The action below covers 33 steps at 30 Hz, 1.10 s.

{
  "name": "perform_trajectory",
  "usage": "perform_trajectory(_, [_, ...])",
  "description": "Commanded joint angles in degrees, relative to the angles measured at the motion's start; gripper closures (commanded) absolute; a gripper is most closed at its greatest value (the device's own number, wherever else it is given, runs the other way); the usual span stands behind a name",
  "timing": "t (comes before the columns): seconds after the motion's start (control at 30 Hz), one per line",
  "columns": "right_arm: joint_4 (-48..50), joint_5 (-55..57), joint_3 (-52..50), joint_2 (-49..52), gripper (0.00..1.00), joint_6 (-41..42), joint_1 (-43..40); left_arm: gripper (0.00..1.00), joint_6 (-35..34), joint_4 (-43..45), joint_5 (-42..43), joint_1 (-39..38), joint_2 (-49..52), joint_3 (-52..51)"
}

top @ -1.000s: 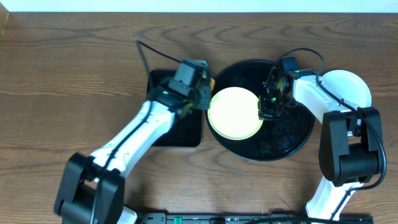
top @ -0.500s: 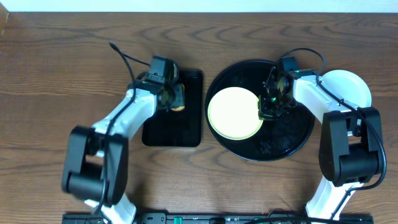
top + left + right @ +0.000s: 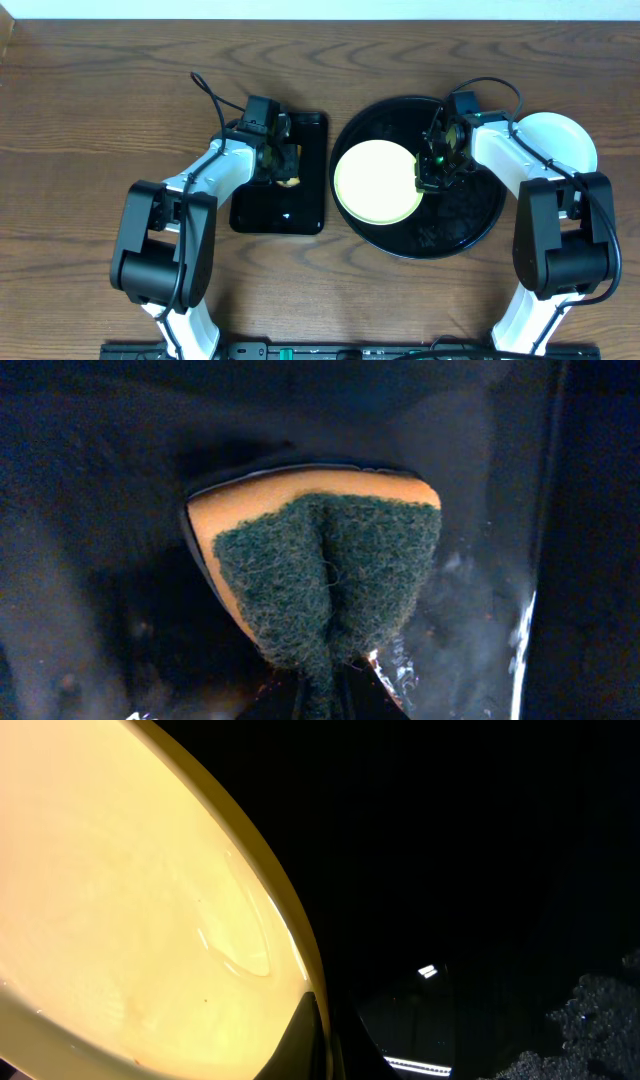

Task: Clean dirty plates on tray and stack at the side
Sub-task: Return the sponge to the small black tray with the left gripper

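Dark brown wood of the table [image 3: 100, 90] lies under both of your arms. Your left gripper [image 3: 284, 166] is closed on a yellow-orange sponge with a dark green scouring face [image 3: 325, 575]. The sponge is folded between the fingers and hangs just below them, over the small rectangular glossy black tray [image 3: 300, 215], which shines wet; whether the sponge touches it I cannot tell. Your right gripper [image 3: 428, 180] is pinched narrow on the rim of the pale yellow round glossy plate [image 3: 375, 185]. This plate rests on the large round glossy black tray with a raised rim [image 3: 470, 225] and spreads from the fingertips toward your left arm. From the right wrist, its face shows only a wet sheen and no orange-red smear, so I judge it as washed. Some foam [image 3: 600, 1020] sits on the round tray beside the fingers. Beyond this tray, on the far side of the right gripper and partly under its forearm, a pale round plate [image 3: 560, 135] lies on the table; if it is one plate or two stacked, I cannot tell. In my judgement the washing is nearly finished. What is left for you is to carry the yellow plate off the tray onto that pale one.
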Motion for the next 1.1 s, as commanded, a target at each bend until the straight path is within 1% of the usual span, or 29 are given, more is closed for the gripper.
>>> perform_trajectory(0.0, [-0.96,2.75,-1.09,0.94,0.99,0.11,1.09,0.93,1.86,-0.94,5.33,0.00,-3.30,0.55])
perform_trajectory(0.07, [-0.96,2.75,-1.07,0.94,0.99,0.11,1.09,0.93,1.84,-1.01,2.27,0.00,-6.14,0.55])
perform_trajectory(0.17, [-0.96,2.75,-1.07,0.94,0.99,0.11,1.09,0.93,1.79,-1.01,-3.26,0.00,-7.82,0.52])
perform_trajectory(0.37, [-1.03,2.75,-1.07,0.94,0.99,0.11,1.09,0.93,1.53,-0.98,-3.52,0.00,-5.57,-1.14])
perform_trajectory(0.63, [-0.96,2.75,-1.09,0.94,0.99,0.11,1.09,0.93,0.94,-0.90,-3.43,0.00,1.27,-3.04])
perform_trajectory(0.83, [-0.04,2.75,-1.07,0.94,0.99,0.15,1.09,0.92,0.96,-1.27,-3.04,0.00,-1.42,-1.97])
perform_trajectory(0.9, [0.94,2.75,-1.07,0.94,0.99,0.59,1.09,0.83,0.96,-1.20,-3.08,0.00,-4.17,-1.79])
perform_trajectory(0.93, [1.49,2.75,-1.07,0.94,0.99,0.79,1.09,0.72,0.96,-1.22,-3.08,0.00,-5.33,-1.77])
perform_trajectory(1.0, [3.06,2.73,-1.07,0.94,0.99,1.03,1.09,0.64,0.96,-1.44,-3.08,0.00,-8.50,-1.77])
perform_trajectory(1.03, [3.80,2.71,-1.09,0.94,0.99,1.03,1.09,0.58,0.96,-1.70,-3.10,0.00,-10.01,-1.77])
perform_trajectory(1.07, [4.59,2.67,-1.07,0.94,0.99,1.01,1.09,0.46,0.96,-1.97,-3.10,0.00,-11.50,-1.77])
